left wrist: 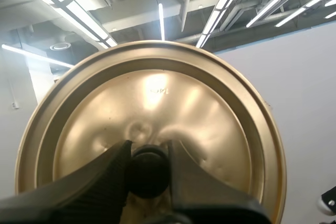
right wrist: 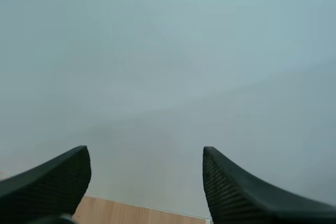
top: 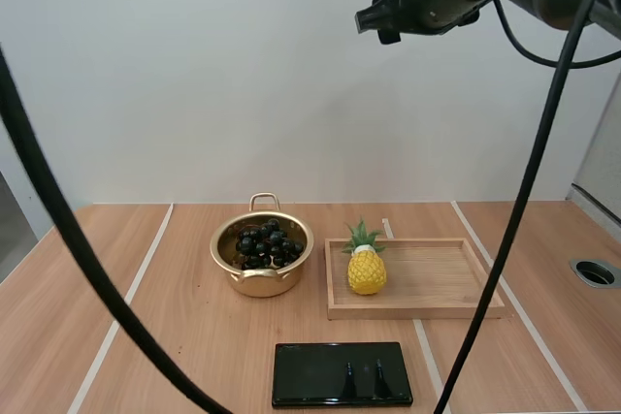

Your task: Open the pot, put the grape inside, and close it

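- Grapes (top: 264,247) sit inside the lidless pot (top: 260,283), mid-table; tray (top: 437,283) with pineapple (top: 366,269) at its 3 o'clock, black slab (top: 342,373) at 5.
- Left claw (left wrist: 148,156) pinches the lid (left wrist: 152,98) by its knob (left wrist: 149,174).
- Right claw (right wrist: 145,150) gapes wide and grips nothing.

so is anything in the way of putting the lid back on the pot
Nothing visible does. The pot is open with the grapes inside, nothing over it. The pineapple stands on the tray beside it, apart. The left hand holds the lid by its knob; the right hand is open, high up.
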Controlling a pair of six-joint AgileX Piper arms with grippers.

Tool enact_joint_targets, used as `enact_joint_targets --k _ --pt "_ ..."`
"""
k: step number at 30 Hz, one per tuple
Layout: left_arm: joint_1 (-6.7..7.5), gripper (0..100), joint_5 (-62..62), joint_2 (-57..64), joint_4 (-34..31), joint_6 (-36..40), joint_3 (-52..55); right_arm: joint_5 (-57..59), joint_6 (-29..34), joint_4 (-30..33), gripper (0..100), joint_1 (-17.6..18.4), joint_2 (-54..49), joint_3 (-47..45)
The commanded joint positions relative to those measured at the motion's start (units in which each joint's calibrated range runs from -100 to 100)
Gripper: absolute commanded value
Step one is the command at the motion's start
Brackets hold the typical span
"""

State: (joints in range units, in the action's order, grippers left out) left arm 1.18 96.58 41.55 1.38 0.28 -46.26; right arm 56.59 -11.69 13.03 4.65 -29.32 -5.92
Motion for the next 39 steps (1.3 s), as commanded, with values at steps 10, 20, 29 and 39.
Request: enact_joint_targets --k 10,20,29,39 --pt "-0.06 0 2.9 -3.8 -2.2 0.0 0.1 -1.1 2.4 0.8 100 -4.2 -11.1 0.4" --pt "-0.06 0 3.4 -7.2 -2.1 0.5 0.1 11.5 8.3 0.8 0 -4.2 -13.1 0.4" --pt "-0.06 0 3.4 -9.2 0.0 2.6 13.0 15.6 8.3 1.0 0 -4.2 -13.8 0.4" --pt "-0.06 0 -8.5 -9.0 3.2 2.0 36.0 15.6 7.5 1.0 0 -4.2 -18.3 0.4"
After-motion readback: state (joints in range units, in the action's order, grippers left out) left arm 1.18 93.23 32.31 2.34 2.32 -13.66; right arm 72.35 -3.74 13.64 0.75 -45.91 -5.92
